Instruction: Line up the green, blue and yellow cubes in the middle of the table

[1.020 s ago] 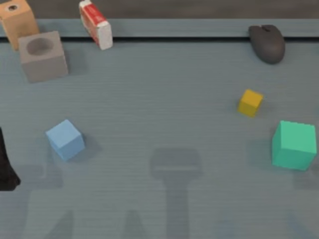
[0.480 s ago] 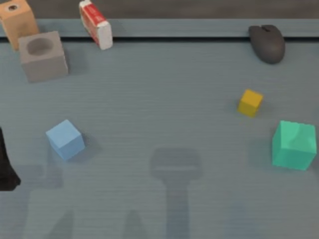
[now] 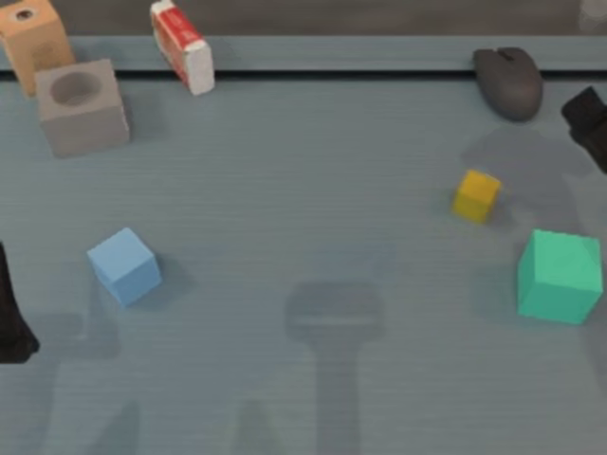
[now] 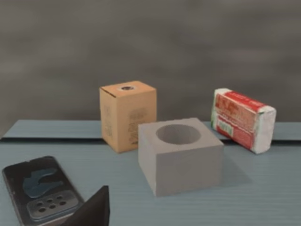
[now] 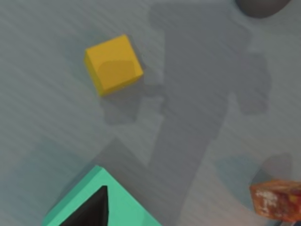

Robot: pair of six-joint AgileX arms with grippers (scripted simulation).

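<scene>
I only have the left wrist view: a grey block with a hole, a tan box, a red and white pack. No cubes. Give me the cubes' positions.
Observer: In the top view the blue cube lies alone on the left half of the table, below the grey block.
Operator: Now the other two.
Observer: The green cube sits at the table's right edge. The yellow cube lies between it and a dark mouse, touching neither.
Operator: Report the right gripper.
Observer: The right gripper shows at the top view's right edge, beside the mouse and above the yellow cube.
</scene>
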